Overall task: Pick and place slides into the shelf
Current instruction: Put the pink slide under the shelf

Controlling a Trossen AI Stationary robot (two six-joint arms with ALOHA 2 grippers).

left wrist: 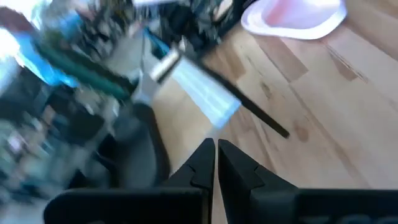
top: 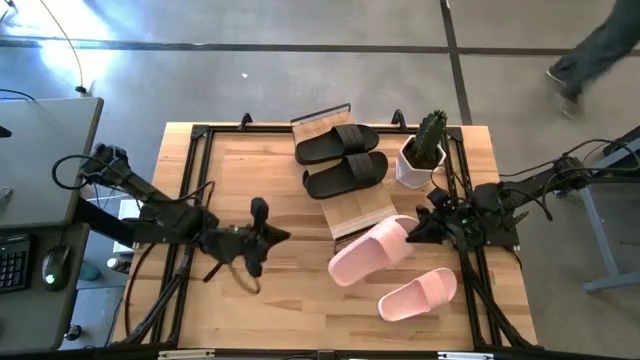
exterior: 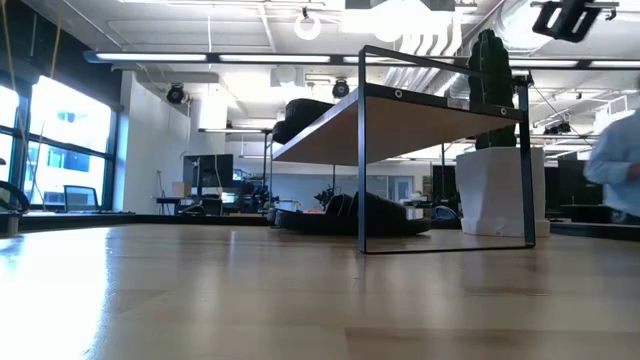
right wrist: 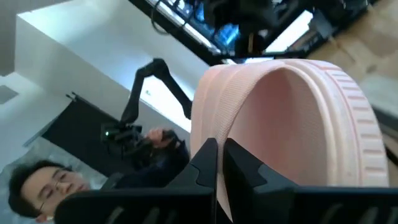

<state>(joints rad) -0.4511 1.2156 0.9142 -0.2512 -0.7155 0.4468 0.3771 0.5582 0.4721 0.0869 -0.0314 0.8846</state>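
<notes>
The step in hand is judged to be the carrying of 1 pink slide (top: 370, 252) to the shelf (top: 362, 212). The right hand (top: 418, 228) is closed on this slide's rim at the end nearest the arm; in the right wrist view the 2 fingers (right wrist: 205, 163) are seen pinched almost together on the pale edge, with the slide (right wrist: 292, 130) tipped up in front of them. The left hand (top: 278, 237) is held over the middle of the desk (top: 250, 160), its fingers (left wrist: 202, 163) closed together on nothing.

2 black slides (top: 342, 158) are laid side by side on the shelf's upper board, so the bare front part of that board is judged to be the free place. A thin rim grip is expected to let the slide swing or slip, so a slow lift with the sole kept level would be well advised, and release only once the slide is lying flat on the board.

Little room is offered on the right: the cactus pot (top: 420, 160) stands just beside the shelf's right edge and near the right hand. The second pink slide (top: 418, 295) lies near the desk's front edge, beside the gripped one, and should not be brushed. Open desk is found to the left of the shelf.
</notes>
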